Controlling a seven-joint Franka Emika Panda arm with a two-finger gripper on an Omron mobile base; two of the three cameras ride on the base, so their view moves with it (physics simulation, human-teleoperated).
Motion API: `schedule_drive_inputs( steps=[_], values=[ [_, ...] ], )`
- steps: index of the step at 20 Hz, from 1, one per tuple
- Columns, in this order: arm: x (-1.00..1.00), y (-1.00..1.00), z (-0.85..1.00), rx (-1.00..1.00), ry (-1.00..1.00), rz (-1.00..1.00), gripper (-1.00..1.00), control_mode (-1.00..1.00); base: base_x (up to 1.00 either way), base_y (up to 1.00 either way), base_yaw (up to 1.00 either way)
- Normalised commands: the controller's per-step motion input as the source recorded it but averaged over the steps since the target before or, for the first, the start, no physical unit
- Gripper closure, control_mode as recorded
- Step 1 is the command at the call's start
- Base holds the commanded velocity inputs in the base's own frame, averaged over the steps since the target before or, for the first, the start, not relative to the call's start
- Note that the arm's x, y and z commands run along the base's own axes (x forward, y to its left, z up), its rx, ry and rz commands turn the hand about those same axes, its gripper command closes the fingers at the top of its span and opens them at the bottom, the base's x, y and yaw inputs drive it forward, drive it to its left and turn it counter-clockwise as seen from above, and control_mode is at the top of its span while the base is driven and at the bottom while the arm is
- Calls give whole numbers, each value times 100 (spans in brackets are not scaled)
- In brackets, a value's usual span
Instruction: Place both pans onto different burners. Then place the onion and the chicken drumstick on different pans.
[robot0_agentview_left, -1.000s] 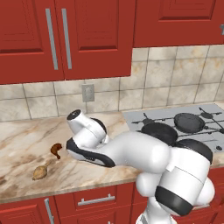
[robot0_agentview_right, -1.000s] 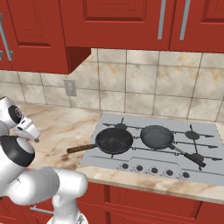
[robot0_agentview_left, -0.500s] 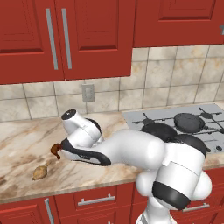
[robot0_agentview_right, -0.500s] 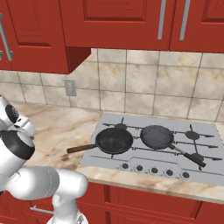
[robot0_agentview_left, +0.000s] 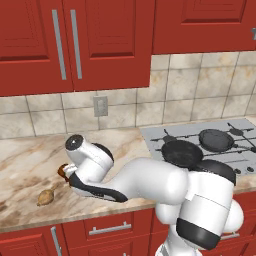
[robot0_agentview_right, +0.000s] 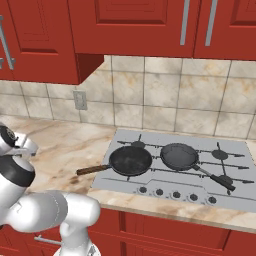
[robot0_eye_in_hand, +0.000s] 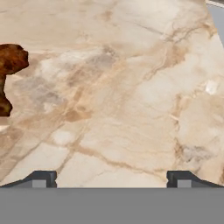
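Note:
The wider black pan (robot0_agentview_right: 130, 160) with its brown wooden handle rests on the cooktop's left burner, and the smaller dark-grey pan (robot0_agentview_right: 178, 155) sits on the middle one. Both pans (robot0_agentview_left: 181, 152) (robot0_agentview_left: 216, 139) stand right of the arm. On the marble counter lies the tan onion (robot0_agentview_left: 45, 197). The reddish-brown chicken drumstick (robot0_agentview_left: 62, 171) peeks out just left of my hand. In the hand view the drumstick (robot0_eye_in_hand: 9, 74) is at the left edge, off to the side of my gripper (robot0_eye_in_hand: 111, 180). The gripper is open above bare counter with nothing between its fingertips (robot0_eye_in_hand: 41, 179).
The silver-grey cooktop (robot0_agentview_right: 116, 184) has free burners (robot0_agentview_right: 220, 154) on its right side and a row of knobs along its front. A wall outlet (robot0_agentview_left: 100, 105) is on the tiled backsplash. Red cabinets hang above and red drawers run below the counter edge.
My arm has swung further left and a little lower over the counter, closer to the drumstick. The gripper has stayed open. Pans, onion and drumstick have not moved.

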Motion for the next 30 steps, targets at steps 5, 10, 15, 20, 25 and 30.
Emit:
schedule_drive_inputs(
  steps=[5,10,15,20,25,30],
  values=[
    [10,20,1,7,-13,18,-100,-100,0,0,0],
    [12,23,19,12,2,13,-100,-100,0,0,0],
    [17,24,20,9,10,8,-100,-100,0,0,0],
    [16,31,1,3,9,4,-100,-100,0,0,0],
    [16,35,-1,2,5,2,-100,-100,0,0,0],
    [17,32,-8,1,1,0,-100,-100,0,0,0]
  ],
)
